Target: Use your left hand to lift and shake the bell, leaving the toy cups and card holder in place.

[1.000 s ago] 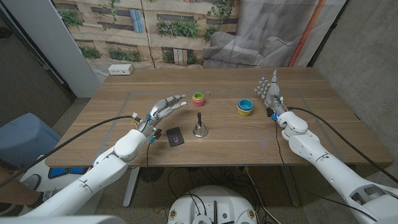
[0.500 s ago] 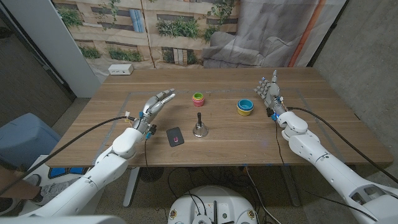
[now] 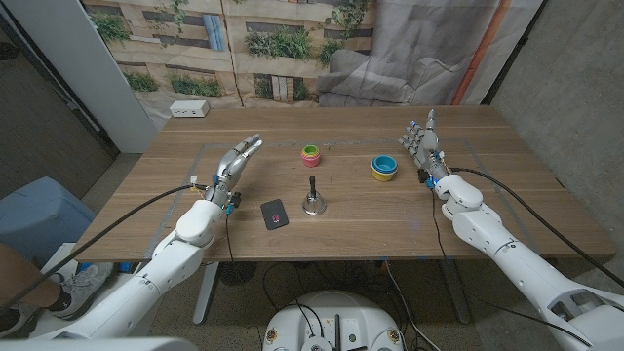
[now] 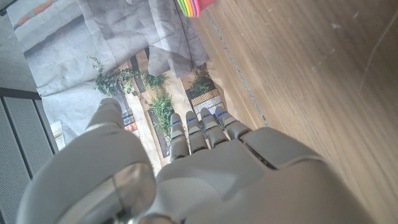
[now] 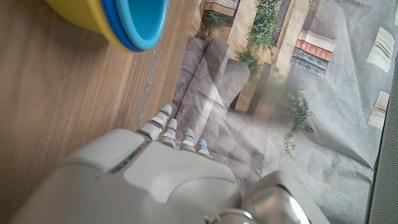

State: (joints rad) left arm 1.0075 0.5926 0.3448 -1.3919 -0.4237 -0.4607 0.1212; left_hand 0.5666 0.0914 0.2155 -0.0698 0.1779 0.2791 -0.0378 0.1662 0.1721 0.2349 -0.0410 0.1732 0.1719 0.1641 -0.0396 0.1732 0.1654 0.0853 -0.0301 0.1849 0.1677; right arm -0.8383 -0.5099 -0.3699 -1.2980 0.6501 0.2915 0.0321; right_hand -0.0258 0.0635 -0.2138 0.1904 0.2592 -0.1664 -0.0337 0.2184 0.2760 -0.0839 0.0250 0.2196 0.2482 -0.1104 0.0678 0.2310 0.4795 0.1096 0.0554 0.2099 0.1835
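A small silver bell (image 3: 312, 202) with a dark upright handle stands in the middle of the table. My left hand (image 3: 237, 159) is well to its left, open, fingers stretched out and holding nothing; its palm (image 4: 205, 168) shows in the left wrist view. A black card holder (image 3: 274, 214) lies between that hand and the bell. A stack of red, green and yellow toy cups (image 3: 311, 153) (image 4: 194, 6) stands beyond the bell. A blue and yellow cup stack (image 3: 383, 168) (image 5: 124, 22) sits to the right. My right hand (image 3: 423, 144) stands open beside it, fingers up.
A white box (image 3: 190, 109) lies at the table's far left corner. A printed backdrop hangs behind the table. Cables run along both arms. Bare wood (image 3: 370, 219) surrounds the bell on the near side.
My left hand has swung left and away from the bell and card holder, its fingers straightening. The right hand and the objects have not moved.
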